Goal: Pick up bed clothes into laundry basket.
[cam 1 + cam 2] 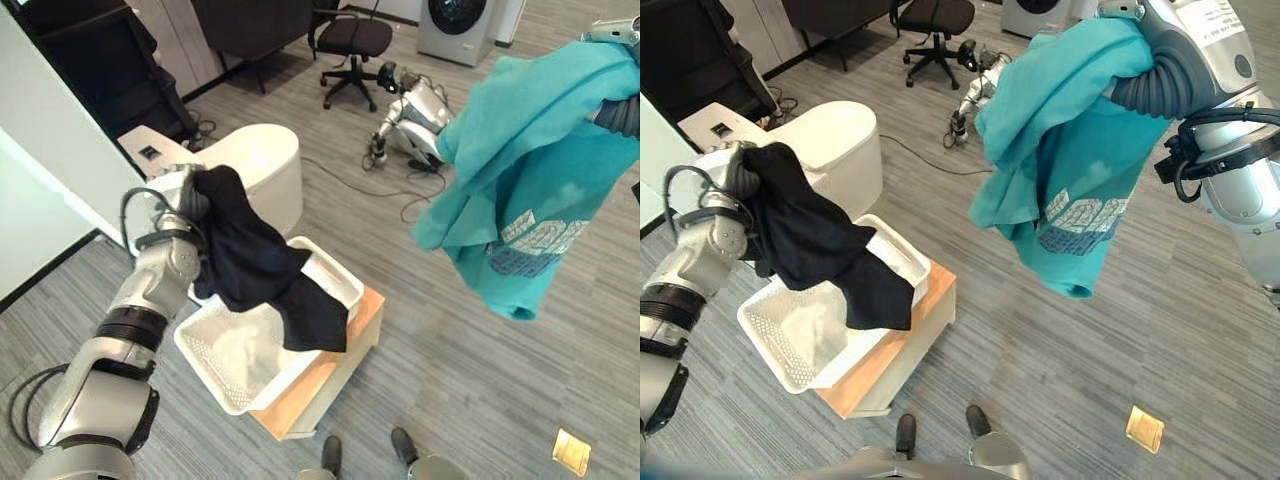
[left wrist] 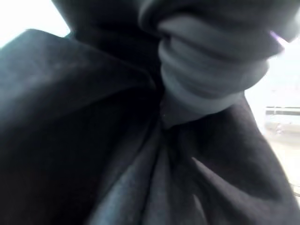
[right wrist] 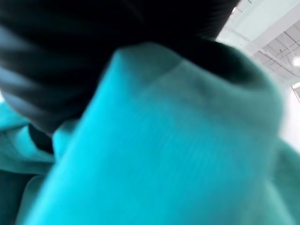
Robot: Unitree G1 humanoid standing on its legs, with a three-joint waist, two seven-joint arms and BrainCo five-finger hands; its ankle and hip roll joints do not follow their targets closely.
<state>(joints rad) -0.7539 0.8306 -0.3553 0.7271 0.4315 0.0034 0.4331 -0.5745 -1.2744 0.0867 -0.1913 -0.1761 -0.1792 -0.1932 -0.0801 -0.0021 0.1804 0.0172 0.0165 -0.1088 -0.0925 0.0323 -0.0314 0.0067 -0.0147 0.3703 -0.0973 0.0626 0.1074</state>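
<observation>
The left hand (image 1: pixel 740 170) holds a black garment (image 1: pixel 255 265) by its upper end, fingers apparently closed in the cloth, though fabric hides them. The garment hangs down with its lower end draped over the right rim of the white laundry basket (image 1: pixel 215 370), which sits on a low wooden surface (image 1: pixel 330 385). The right arm carries a teal shirt (image 1: pixel 1065 170) high and well apart from the basket; its hand is buried in cloth, so I cannot tell its grip. To do this well, bring the left hand over the basket's middle, lower until the cloth pools inside, then release so nothing trails over the rim
</observation>
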